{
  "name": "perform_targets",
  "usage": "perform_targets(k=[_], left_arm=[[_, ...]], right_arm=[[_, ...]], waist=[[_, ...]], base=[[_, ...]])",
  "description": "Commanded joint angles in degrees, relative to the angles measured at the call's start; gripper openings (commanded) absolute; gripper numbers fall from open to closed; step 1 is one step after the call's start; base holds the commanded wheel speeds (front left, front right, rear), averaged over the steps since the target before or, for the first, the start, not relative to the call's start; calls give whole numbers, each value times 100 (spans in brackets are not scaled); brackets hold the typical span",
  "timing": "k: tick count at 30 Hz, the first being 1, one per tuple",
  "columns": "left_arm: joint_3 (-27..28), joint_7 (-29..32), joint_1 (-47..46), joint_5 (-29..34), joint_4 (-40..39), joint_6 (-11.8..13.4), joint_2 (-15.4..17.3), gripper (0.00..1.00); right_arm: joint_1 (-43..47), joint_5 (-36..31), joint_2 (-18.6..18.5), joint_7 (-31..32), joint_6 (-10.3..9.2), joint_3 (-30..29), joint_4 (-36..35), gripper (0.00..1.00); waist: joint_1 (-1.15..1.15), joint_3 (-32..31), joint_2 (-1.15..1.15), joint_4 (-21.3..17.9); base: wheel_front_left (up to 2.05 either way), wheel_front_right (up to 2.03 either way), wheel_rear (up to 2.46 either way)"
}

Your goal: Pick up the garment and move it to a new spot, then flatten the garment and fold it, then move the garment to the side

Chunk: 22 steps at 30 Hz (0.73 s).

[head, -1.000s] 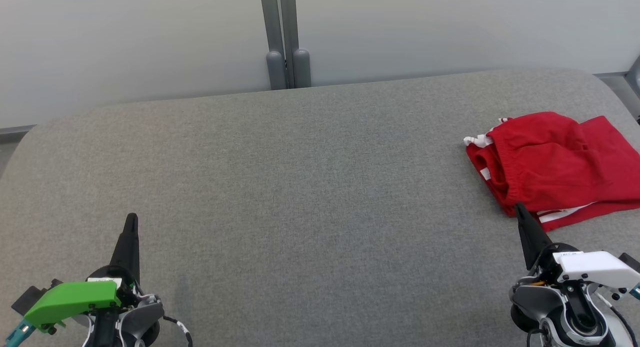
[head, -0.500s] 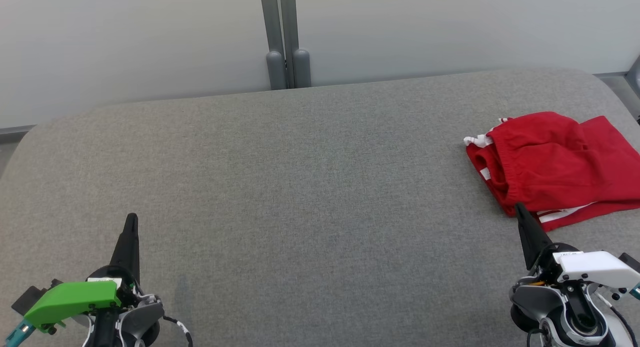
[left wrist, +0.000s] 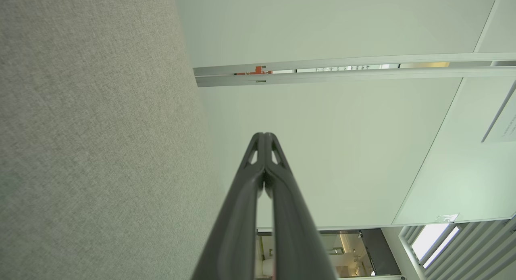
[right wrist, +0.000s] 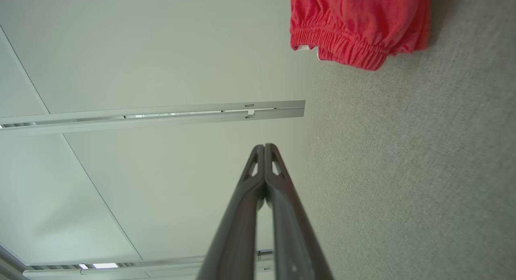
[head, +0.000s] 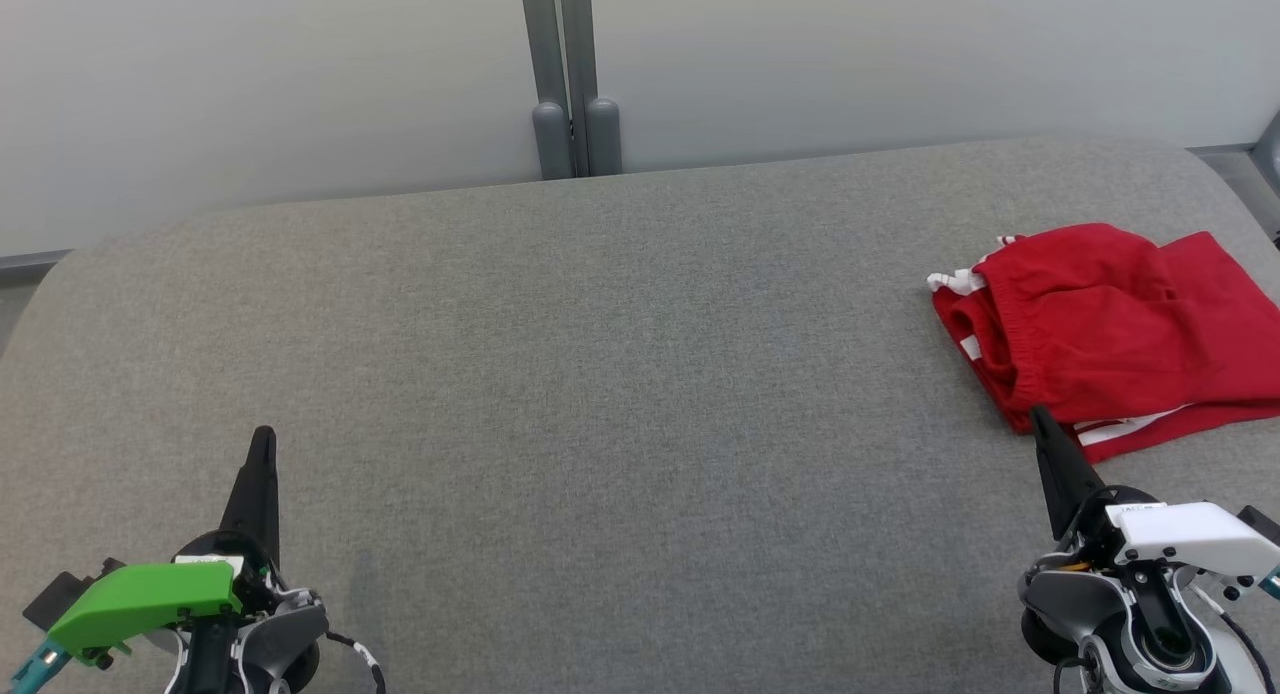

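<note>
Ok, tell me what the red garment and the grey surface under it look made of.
The red garment: soft knit cloth, perhaps cotton jersey, matte; it rumples and shows a gathered elastic band. The grey surface: woven upholstery-like fabric, matte, with a fine visible weave.

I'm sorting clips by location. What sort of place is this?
Probably an office or lab room set up for cloth folding: pale frosted partition panels joined by a grey metal post, and a fabric-covered grey table bearing one red garment.
</note>
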Motion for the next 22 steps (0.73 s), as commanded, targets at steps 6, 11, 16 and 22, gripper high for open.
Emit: perform_targets(k=[6, 11, 16, 22], left_arm=[[17, 27, -74, -8, -7, -22, 4, 0], [17, 27, -74, -8, -7, -22, 4, 0], [15, 27, -74, -8, -7, -22, 4, 0], [15, 27, -74, -8, -7, -22, 4, 0]], right_arm=[[-65, 27, -4, 29, 4, -11, -17, 0], [-65, 27, -4, 29, 4, -11, -17, 0], [-65, 27, -4, 29, 4, -12, -17, 0], [-65, 27, -4, 29, 4, -12, -17, 0]], waist=[[0, 0, 0, 0], [0, 0, 0, 0], [0, 0, 0, 0], [0, 0, 0, 0]], base=[[0, 0, 0], [0, 0, 0], [0, 0, 0], [0, 0, 0]])
